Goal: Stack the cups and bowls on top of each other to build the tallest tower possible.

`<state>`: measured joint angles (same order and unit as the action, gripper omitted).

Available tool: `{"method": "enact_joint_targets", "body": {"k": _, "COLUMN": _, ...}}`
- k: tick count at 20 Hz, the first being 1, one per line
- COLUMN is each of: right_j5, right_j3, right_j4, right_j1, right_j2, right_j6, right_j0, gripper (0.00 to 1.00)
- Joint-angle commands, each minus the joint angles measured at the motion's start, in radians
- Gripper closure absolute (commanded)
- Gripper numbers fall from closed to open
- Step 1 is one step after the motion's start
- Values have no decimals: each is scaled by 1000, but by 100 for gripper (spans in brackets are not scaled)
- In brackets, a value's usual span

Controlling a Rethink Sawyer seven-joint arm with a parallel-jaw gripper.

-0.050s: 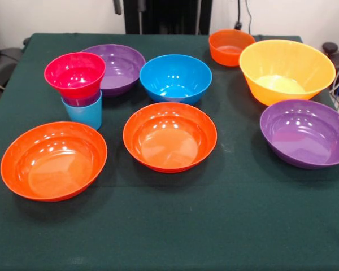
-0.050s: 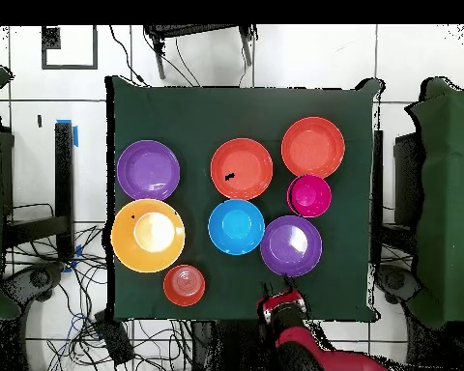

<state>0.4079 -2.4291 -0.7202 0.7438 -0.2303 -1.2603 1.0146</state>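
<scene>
A short tower (image 1: 79,93) is seen standing upright on the green table (image 1: 243,226), at the left of the front view, its long axis vertical and every mouth turned upward. It is made up of a light blue cup (image 1: 85,113) at the bottom, a purple cup (image 1: 82,101) nested in it with only its rim showing, and a small pink bowl (image 1: 74,73) seated on top. Just behind it a wide purple bowl (image 1: 121,68) is placed, touching or nearly touching it. A medium blue bowl (image 1: 175,78) is set in the middle, with two wide orange-red bowls nearer the camera: one at near left (image 1: 53,161), one at centre (image 1: 169,136). At far right a small orange bowl (image 1: 230,47) is found, just beside a large yellow-orange bowl (image 1: 286,71); a second wide purple bowl (image 1: 305,134) lies nearer, on the right. All bowls are resting open side up.

In the overhead view the gripper (image 2: 277,287) is seen drawn back at the table's edge by the robot's base, near the purple bowl. Its fingers appear spread and nothing is held, though the view there is poor.
</scene>
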Motion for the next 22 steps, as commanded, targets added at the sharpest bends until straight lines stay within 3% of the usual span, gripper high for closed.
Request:
{"method": "enact_joint_targets", "body": {"k": 1, "right_j5": 89, "right_j3": -23, "right_j4": 24, "right_j1": -85, "right_j2": 116, "right_j6": -213, "right_j0": -134, "gripper": 0}}
{"method": "enact_joint_targets", "body": {"k": 9, "right_j5": 44, "right_j3": 26, "right_j4": 180, "right_j1": -41, "right_j2": 58, "right_j6": -317, "right_j0": -251, "gripper": 0}}
{"method": "enact_joint_targets", "body": {"k": 17, "right_j5": 59, "right_j3": 86, "right_j4": 324, "right_j1": -62, "right_j2": 83, "right_j6": -402, "right_j0": -399, "gripper": 0}}
{"method": "enact_joint_targets", "body": {"k": 22, "right_j5": 19, "right_j3": 166, "right_j4": 378, "right_j1": -84, "right_j2": 70, "right_j6": -436, "right_j0": -454, "gripper": 0}}
